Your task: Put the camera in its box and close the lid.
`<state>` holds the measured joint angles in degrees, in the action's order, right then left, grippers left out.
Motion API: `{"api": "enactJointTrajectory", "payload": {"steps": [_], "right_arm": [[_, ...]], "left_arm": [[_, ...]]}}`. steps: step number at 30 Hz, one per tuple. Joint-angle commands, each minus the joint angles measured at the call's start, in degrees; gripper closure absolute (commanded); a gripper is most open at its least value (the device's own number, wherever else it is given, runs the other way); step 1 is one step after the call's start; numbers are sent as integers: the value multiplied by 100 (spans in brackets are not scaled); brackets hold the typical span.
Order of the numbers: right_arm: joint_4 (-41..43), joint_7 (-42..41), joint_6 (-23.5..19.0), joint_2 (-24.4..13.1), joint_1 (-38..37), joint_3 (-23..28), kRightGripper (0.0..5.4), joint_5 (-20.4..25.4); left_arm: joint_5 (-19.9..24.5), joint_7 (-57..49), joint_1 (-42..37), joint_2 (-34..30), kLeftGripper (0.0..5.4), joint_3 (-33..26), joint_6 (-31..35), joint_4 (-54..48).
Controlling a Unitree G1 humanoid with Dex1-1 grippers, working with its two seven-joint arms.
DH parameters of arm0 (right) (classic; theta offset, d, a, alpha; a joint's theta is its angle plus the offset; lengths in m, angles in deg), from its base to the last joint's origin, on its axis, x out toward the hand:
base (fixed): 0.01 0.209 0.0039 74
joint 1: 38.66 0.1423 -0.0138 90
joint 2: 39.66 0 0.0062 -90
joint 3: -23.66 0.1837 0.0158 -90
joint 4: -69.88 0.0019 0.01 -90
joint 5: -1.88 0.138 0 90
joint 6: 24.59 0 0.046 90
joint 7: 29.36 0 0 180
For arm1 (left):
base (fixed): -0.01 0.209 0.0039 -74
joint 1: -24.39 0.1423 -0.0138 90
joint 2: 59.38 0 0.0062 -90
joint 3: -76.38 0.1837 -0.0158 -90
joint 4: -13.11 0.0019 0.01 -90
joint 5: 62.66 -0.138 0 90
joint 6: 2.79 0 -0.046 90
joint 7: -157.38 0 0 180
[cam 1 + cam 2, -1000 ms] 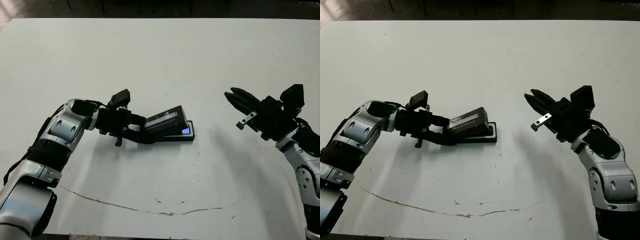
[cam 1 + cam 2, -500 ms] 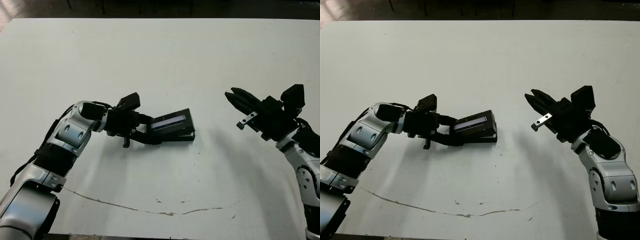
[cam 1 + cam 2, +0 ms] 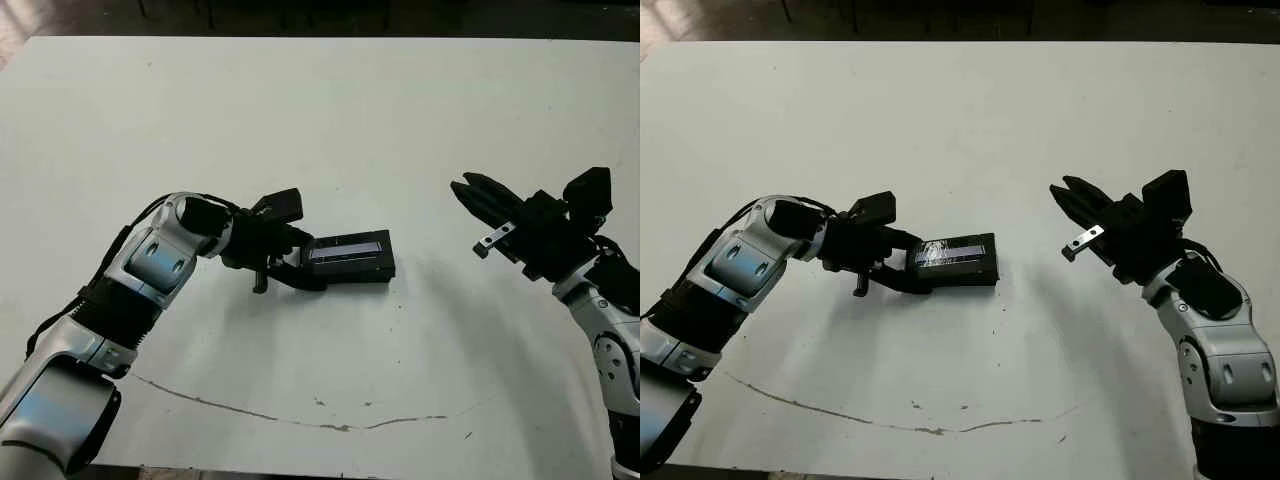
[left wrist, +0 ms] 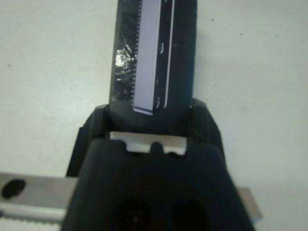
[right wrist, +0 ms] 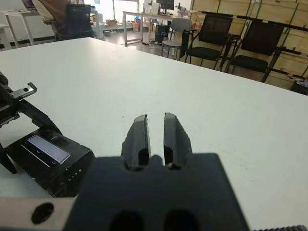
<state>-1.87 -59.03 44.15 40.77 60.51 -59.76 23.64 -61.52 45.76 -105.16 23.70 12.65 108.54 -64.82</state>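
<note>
The lid [image 3: 348, 246], black with a pale stripe on top, lies flat and level on the table's middle. It covers the box, of which only a dark lower edge [image 3: 360, 275] shows. The camera is hidden. My left gripper [image 3: 305, 266] is shut on the lid's left end, one finger [image 4: 91, 127] on each side of it. Off to the right, my right gripper [image 3: 466, 190] hovers above the table, well apart from the lid, its fingers [image 5: 140, 132] nearly together with nothing between them. The lid [image 5: 48, 149] also shows in the right wrist view.
A thin brown line [image 3: 300, 420] runs across the white table [image 3: 320, 120] near its front edge. Beyond the table's far side stand black chairs [image 5: 216, 33] and desks.
The left gripper has moved right and lowered the lid from a steep tilt to flat over the box; the blue-white lining no longer shows. The right arm has not moved.
</note>
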Motion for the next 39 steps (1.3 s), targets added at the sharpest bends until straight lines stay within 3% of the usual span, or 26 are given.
{"api": "enactJointTrajectory", "payload": {"steps": [1, 5, 15, 29, 33, 39], "right_arm": [[39, 32, -132, 38, -126, -29, 540, 37], [29, 34, -123, 55, -135, -29, 540, 18], [9, 23, -115, 70, -115, -54, 540, 18], [-157, -170, 174, 88, -146, -58, 540, 44], [-225, -207, 254, 92, -133, -73, 540, 19], [-288, -246, 272, 98, -121, -65, 540, 75]], "left_arm": [[-206, 66, 33, 89, 386, 390, 173, -117], [-414, 114, -108, 13, 393, 608, 522, -423], [-412, 178, -245, -65, 398, 749, 1083, -622], [-288, 155, -168, -75, 398, 697, 1144, -388], [-266, 216, -161, -95, 342, 707, 1117, -327], [-320, 218, -138, -144, 197, 741, 728, -290]]}}
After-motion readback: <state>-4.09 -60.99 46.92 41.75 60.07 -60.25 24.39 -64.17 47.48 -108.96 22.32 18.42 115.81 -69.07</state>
